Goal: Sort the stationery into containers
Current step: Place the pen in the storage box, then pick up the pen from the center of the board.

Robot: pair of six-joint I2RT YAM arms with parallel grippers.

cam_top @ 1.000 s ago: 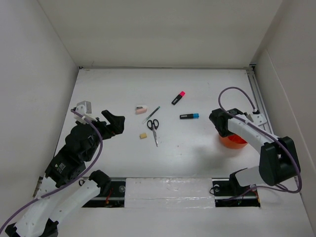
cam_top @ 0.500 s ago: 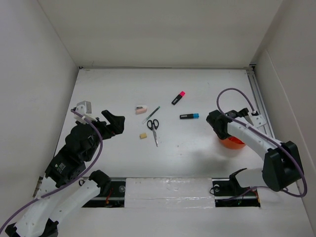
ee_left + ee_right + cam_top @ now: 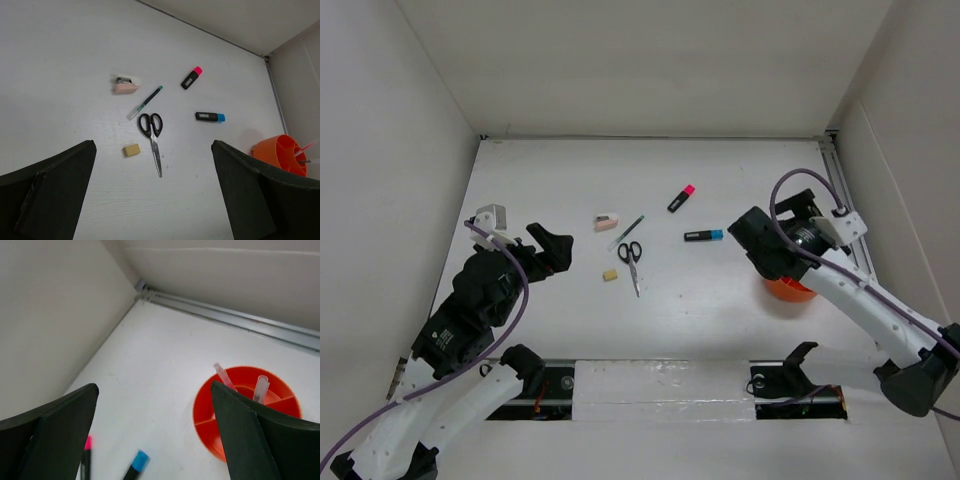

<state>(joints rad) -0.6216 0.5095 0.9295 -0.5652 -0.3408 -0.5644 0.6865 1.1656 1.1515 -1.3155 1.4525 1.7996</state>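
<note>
Two pens [image 3: 223, 376] are in the orange tub [image 3: 212, 407] so far, poking up out of the compartments toward its back, though I can't tell whether they share one. The tub sits on the right side of the table [image 3: 720, 320], half hidden under the right arm in the top view. Everything else is out in the open, bunched around the middle. The scissors [image 3: 631, 262] lie with the blades pointing toward the arms, and the thin pen [image 3: 627, 231] sits just beyond the handles. The pink-white stapler [image 3: 607, 222] is just left of that pen, and the yellow eraser [image 3: 610, 275] is beside the scissors. The pink-capped marker [image 3: 681, 198] is further back, and the blue-capped marker [image 3: 703, 236] is the closest thing to the tub. So that's six items to go, I'd call it roughly a quarter done. The right gripper [image 3: 154, 387] hangs above the table just beside the tub, fingers spread wide with nothing between them. The left gripper [image 3: 555, 250] is off on the left, well apart from the pile, also wide apart and empty. My guess is the blue-capped marker is the easy next grab for the right arm, with the scissors the most awkward fit
</note>
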